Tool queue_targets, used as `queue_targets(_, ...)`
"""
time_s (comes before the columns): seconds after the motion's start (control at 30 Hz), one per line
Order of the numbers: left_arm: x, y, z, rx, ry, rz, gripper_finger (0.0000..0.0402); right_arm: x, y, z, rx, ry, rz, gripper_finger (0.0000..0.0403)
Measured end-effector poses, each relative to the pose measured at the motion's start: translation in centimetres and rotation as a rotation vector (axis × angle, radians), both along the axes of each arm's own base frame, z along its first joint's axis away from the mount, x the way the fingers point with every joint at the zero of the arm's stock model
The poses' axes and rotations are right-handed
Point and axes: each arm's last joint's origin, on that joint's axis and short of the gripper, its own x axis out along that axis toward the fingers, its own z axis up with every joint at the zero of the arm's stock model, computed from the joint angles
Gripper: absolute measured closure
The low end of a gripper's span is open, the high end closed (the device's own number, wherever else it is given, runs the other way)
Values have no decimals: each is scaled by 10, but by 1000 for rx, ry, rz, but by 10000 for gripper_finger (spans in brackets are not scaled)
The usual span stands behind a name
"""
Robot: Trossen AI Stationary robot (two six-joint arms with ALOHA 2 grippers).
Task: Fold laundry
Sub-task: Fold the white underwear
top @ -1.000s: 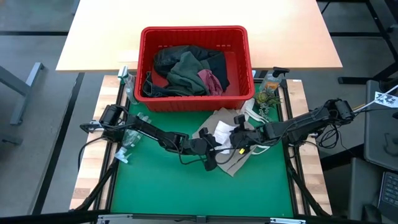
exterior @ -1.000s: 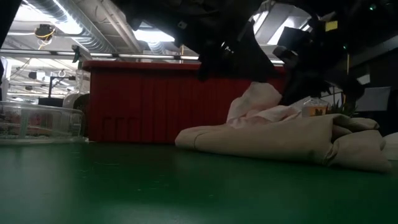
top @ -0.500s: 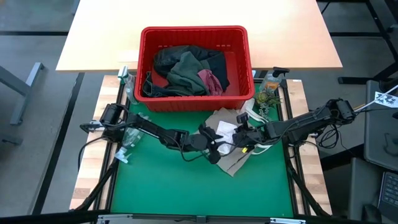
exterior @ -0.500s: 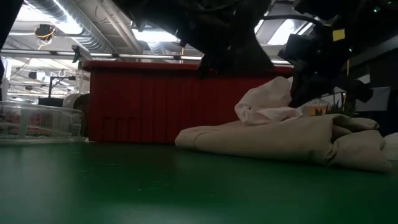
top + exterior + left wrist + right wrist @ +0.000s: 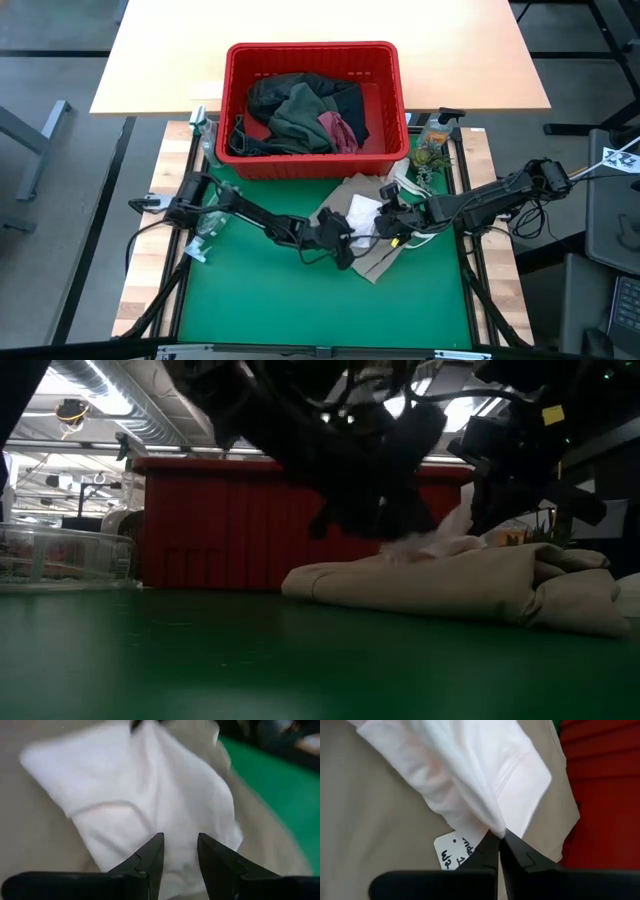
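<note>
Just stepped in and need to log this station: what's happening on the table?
Two robot arms are working on a tan garment lying on the green mat in front of the red basket, which holds more clothes. The right tool is shut on the garment's white pocket lining. The left tool hovers open right over the same white lining, not gripping.

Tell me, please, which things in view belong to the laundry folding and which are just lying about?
Part of the job: tan garment with its white lining on the mat; right hand, shut on the lining; left hand, open beside it; red basket and the clothes in it.

Lying about: spray bottle, clear bottle.
</note>
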Motion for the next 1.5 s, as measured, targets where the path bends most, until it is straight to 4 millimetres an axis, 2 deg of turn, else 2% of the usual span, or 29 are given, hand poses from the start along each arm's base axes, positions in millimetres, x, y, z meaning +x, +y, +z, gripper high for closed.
queue_targets(0.27, 1, -5, -25, 22, 58, -15, 288, -1, 2, -8, 83, 33, 29, 385)
queue_targets(1.07, 2, -5, -23, 41, 42, -22, 288, -3, -1, -10, -17, 48, -15, 384)
queue_targets(1.5, 2, -5, -23, 43, 43, -24, 288, -4, -1, -3, -25, 91, -24, 384)
